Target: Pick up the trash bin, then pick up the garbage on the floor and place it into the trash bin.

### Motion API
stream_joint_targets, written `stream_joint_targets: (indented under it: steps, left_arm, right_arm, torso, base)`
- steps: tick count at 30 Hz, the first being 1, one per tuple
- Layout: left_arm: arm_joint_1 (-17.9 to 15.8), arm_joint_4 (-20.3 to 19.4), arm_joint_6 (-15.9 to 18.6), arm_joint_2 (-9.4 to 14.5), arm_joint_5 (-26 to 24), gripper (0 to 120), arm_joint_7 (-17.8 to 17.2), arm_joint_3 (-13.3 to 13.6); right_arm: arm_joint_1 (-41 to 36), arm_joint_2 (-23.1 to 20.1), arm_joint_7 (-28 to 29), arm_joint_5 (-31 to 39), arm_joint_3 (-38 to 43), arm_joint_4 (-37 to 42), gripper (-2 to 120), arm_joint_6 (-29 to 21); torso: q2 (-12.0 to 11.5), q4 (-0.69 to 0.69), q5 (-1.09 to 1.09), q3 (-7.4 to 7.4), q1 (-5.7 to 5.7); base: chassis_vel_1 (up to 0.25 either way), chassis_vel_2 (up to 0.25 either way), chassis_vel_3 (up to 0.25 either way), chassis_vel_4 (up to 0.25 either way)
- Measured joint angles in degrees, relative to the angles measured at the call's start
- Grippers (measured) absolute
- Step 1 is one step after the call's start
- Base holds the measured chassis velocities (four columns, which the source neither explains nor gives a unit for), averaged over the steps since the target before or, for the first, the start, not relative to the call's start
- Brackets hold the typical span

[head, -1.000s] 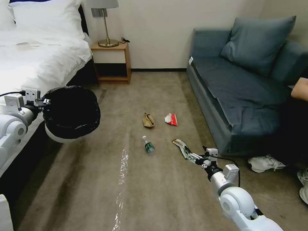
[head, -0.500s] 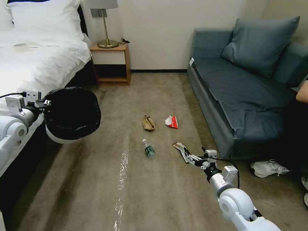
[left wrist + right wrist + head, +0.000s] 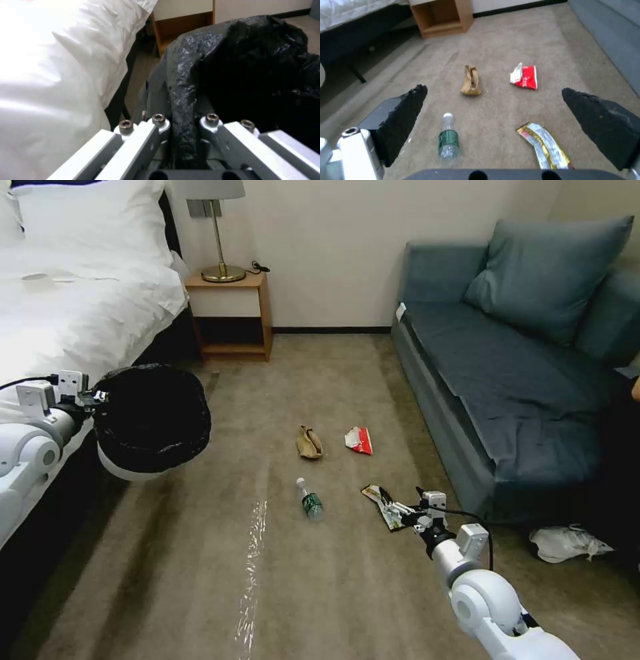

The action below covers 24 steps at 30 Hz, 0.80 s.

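The left tool (image 3: 181, 125) is clenched on the rim of the trash bin (image 3: 152, 421), pinching the black bag folded over it, and holds the bin off the floor (image 3: 333, 580) beside the bed (image 3: 80, 307). The right tool (image 3: 395, 508) hangs well above the carpet with its pads spread wide and nothing between them, with the dark-and-gold snack wrapper (image 3: 544, 145) still far below.

Four pieces of garbage lie on the floor, one of each kind: the wrapper, a clear bottle with a green label (image 3: 448, 140), a crumpled brown paper bag (image 3: 470, 80) and a red-and-white crushed packet (image 3: 524, 77). The bottle lies beside the wrapper; the bag and the packet lie farther off, side by side but apart.

By my judgement all four are light. The wrapper is thin, limp and probably slick, lying flat, so it wants a pinch across its narrow width, pressed down onto the carpet. The bottle looks empty, stiff and round, apt to roll; its labelled middle is the best hold. The paper bag and packet are soft and crushable, with raised folds to take hold of. One bin, one white sneaker (image 3: 570, 543) by the sofa (image 3: 520, 380), which is no litter.
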Motion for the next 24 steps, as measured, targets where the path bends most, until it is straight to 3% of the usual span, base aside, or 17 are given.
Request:
stream_joint_targets:
  steps: [24]
  left_arm:
    - [0.6,-0.4,-0.2,-0.1,0.2,5,0.2,0.0]
  right_arm:
    - [-1.1,0.6,0.0,-0.8,0.1,-0.1,100,0.1]
  torso:
    - [0.0,-0.01,0.00,0.00,0.00]
  base:
    - [-0.068,0.076,0.071,-0.070]
